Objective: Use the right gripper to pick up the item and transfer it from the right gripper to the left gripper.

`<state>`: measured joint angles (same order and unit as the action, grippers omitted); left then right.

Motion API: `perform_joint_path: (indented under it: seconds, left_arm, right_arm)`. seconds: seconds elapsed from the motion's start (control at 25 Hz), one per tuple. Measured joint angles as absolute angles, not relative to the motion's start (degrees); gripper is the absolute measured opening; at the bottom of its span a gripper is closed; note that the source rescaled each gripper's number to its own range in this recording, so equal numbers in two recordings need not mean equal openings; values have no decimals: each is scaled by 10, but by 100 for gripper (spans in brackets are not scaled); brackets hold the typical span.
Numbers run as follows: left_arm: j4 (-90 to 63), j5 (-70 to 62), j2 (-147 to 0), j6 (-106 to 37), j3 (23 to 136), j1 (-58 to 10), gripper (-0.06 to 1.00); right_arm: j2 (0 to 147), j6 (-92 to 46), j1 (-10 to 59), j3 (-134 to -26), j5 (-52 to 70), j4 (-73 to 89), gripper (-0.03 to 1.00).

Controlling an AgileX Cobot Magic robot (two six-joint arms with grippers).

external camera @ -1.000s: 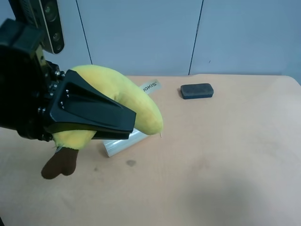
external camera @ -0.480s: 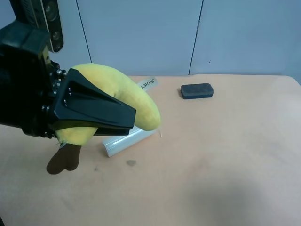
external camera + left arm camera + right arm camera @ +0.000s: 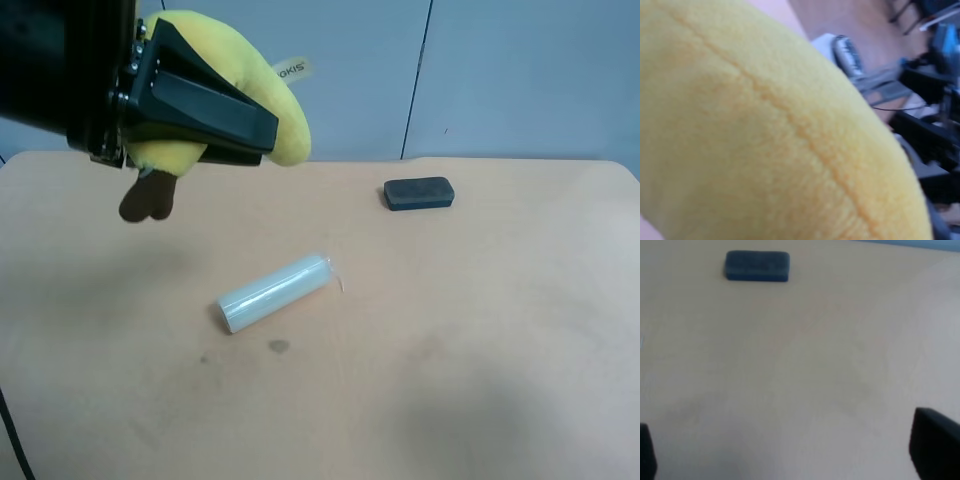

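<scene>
The banana (image 3: 288, 125), a curved yellow plush with a dark brown stem (image 3: 148, 198) hanging down and a white tag (image 3: 290, 70) at its upper end, is clamped between the closed fingers of the left gripper (image 3: 268, 135). It is held high above the left part of the table. Its yellow nap and a seam fill the left wrist view (image 3: 765, 130).

The right gripper (image 3: 790, 450) is spread wide and empty over bare table, with the grey block (image 3: 757, 266) well ahead. On the table only the pale roll (image 3: 273, 292) and the block (image 3: 419, 193) are seen, well apart.

Since half a second ago the banana has been raised, and the roll is now fully uncovered.
</scene>
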<state>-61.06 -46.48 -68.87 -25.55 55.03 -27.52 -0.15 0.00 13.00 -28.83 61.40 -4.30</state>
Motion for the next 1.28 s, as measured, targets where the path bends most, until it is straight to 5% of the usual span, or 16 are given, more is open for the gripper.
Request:
perform_joint_path:
  seconds: [0.84,1.28]
  left_arm:
    - [-506,-522,-875,-310,672,90,1]
    - [-468,-504,-983,-325,672,155,1]
  right_arm:
    - [-2,0,130,-288,614,-43,100]
    - [-2,0,130,-288,614,-43,100]
